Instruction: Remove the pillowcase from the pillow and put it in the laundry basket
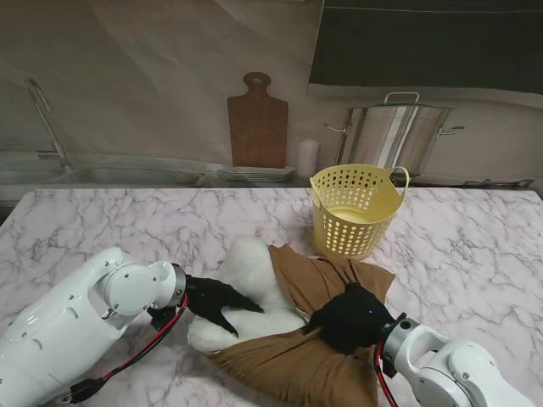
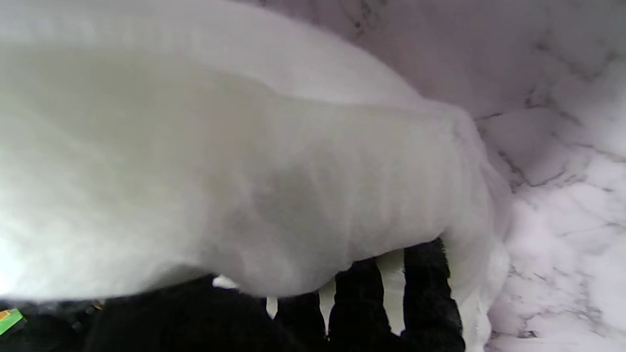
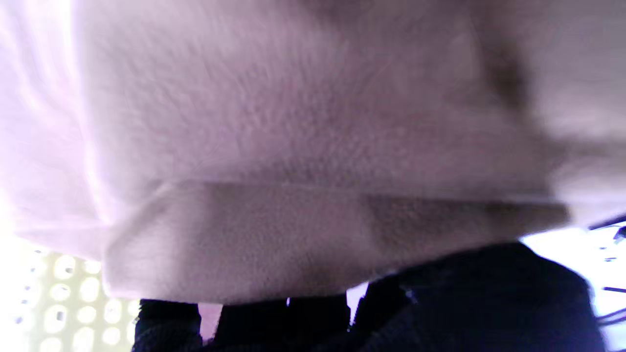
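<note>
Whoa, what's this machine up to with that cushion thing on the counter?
It is peeling a brown pillowcase off a white pillow on the marble table. The left hand rests on the bare end of the pillow, which already sticks out of the case. The right hand is bunched into the brown cloth, apparently gripping it. The case still covers part of the pillow. A yellow laundry basket stands just beyond, farther from me, with no cloth in it yet.
</note>
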Action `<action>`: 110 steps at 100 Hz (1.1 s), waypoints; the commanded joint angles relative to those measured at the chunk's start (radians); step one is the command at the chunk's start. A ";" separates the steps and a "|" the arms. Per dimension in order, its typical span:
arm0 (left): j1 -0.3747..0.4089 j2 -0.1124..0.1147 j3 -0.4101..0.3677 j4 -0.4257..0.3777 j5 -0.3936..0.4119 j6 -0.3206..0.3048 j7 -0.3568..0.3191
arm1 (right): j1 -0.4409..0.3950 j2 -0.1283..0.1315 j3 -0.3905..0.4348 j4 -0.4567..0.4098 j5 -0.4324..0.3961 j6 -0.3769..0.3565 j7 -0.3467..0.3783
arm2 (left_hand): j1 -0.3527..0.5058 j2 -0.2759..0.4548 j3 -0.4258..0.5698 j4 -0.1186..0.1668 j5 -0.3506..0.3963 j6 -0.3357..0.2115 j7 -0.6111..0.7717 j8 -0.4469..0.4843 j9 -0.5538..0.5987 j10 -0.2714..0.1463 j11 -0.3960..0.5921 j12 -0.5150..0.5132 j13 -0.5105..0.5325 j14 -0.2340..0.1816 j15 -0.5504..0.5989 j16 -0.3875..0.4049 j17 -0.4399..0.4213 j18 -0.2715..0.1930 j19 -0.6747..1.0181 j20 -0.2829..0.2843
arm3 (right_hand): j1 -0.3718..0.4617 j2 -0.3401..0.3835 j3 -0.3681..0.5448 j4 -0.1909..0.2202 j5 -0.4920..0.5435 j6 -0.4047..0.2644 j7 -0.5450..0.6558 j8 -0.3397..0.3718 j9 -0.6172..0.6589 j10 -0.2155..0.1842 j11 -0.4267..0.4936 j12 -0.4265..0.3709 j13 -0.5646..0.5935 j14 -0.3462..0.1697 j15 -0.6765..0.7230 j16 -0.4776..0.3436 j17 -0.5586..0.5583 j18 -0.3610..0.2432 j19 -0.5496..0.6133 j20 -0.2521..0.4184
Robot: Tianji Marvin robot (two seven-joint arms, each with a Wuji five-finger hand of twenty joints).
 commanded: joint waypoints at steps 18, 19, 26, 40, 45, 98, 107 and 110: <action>0.041 0.037 0.003 0.068 0.032 0.015 -0.059 | -0.036 0.030 0.030 0.017 -0.005 0.131 0.190 | 0.067 -0.055 0.025 0.036 0.079 0.089 0.089 0.087 0.031 0.164 0.094 0.039 0.021 0.140 0.015 -0.005 -0.006 0.056 -0.121 -0.020 | 0.064 0.087 -0.048 0.119 -0.087 0.149 0.204 -0.107 0.031 0.046 0.119 0.040 0.105 0.087 0.149 0.022 0.041 0.068 0.108 0.109; 0.042 0.037 0.002 0.068 0.031 0.014 -0.058 | -0.035 0.030 0.029 0.017 -0.003 0.133 0.192 | 0.068 -0.055 0.025 0.036 0.078 0.088 0.089 0.086 0.030 0.164 0.094 0.039 0.020 0.140 0.015 -0.005 -0.006 0.057 -0.121 -0.020 | 0.054 0.088 -0.065 0.117 -0.101 0.154 0.204 -0.120 0.027 0.047 0.119 0.038 0.102 0.088 0.148 0.021 0.040 0.068 0.108 0.110; 0.053 0.033 -0.010 0.066 0.028 0.003 -0.043 | -0.029 0.029 0.022 0.035 0.031 0.128 0.168 | 0.063 -0.052 0.024 0.035 0.063 0.087 0.075 0.079 0.023 0.161 0.090 0.036 0.018 0.142 0.014 -0.005 -0.007 0.056 -0.122 -0.019 | -0.062 0.141 -0.242 0.130 -0.171 0.179 0.144 -0.207 -0.028 0.063 0.129 -0.070 0.070 0.103 0.117 0.002 0.033 0.070 0.109 0.120; 0.078 0.026 -0.035 0.048 0.034 -0.032 0.001 | 0.001 0.018 -0.011 0.089 0.097 0.060 0.023 | 0.044 -0.048 0.023 0.032 0.001 0.082 -0.003 0.008 -0.022 0.172 0.074 0.016 -0.004 0.155 0.007 -0.009 -0.023 0.064 -0.142 -0.021 | -0.167 0.213 -0.358 0.202 -0.204 0.170 -0.133 -0.117 -0.143 0.085 0.071 -0.132 -0.027 0.105 0.032 -0.049 0.012 0.056 0.119 0.130; 0.090 0.021 -0.046 0.040 0.045 -0.050 0.026 | 0.013 0.016 -0.021 0.095 0.085 0.043 -0.009 | 0.034 -0.048 0.020 0.031 -0.027 0.085 -0.019 -0.004 -0.038 0.179 0.069 0.013 -0.007 0.161 0.008 -0.008 -0.025 0.069 -0.147 -0.022 | -0.195 0.217 -0.381 0.200 -0.307 0.163 -0.217 -0.134 -0.217 0.088 0.061 -0.135 -0.074 0.104 0.015 -0.058 -0.013 0.048 0.112 0.130; 0.148 0.011 -0.104 -0.023 0.073 -0.137 0.095 | 0.181 0.015 -0.159 0.162 -0.027 0.176 -0.051 | 0.005 -0.046 0.024 0.030 -0.082 0.097 -0.027 -0.091 -0.056 0.186 0.071 0.004 -0.012 0.157 0.012 -0.004 -0.025 0.081 -0.168 -0.017 | -0.310 0.105 -0.384 0.195 -0.436 0.306 -0.405 -0.205 0.033 -0.044 0.609 0.028 0.245 0.064 0.537 0.042 0.174 0.066 0.302 0.107; 0.152 0.011 -0.114 -0.030 0.078 -0.139 0.094 | 0.172 0.012 -0.150 0.144 -0.058 0.166 -0.090 | 0.005 -0.043 0.025 0.030 -0.080 0.097 -0.027 -0.092 -0.056 0.185 0.070 0.004 -0.012 0.157 0.011 -0.004 -0.025 0.083 -0.170 -0.017 | -0.312 0.109 -0.387 0.195 -0.460 0.268 -0.402 -0.218 -0.041 -0.027 0.528 0.031 0.179 0.071 0.431 0.033 0.134 0.062 0.281 0.109; 0.151 0.011 -0.114 -0.031 0.079 -0.140 0.094 | 0.171 0.012 -0.147 0.134 -0.064 0.163 -0.091 | 0.005 -0.043 0.024 0.030 -0.080 0.098 -0.027 -0.092 -0.056 0.186 0.070 0.004 -0.011 0.158 0.012 -0.004 -0.025 0.083 -0.170 -0.017 | -0.310 0.110 -0.389 0.195 -0.463 0.272 -0.396 -0.216 -0.029 -0.041 0.551 0.062 0.192 0.061 0.445 0.053 0.137 0.063 0.280 0.115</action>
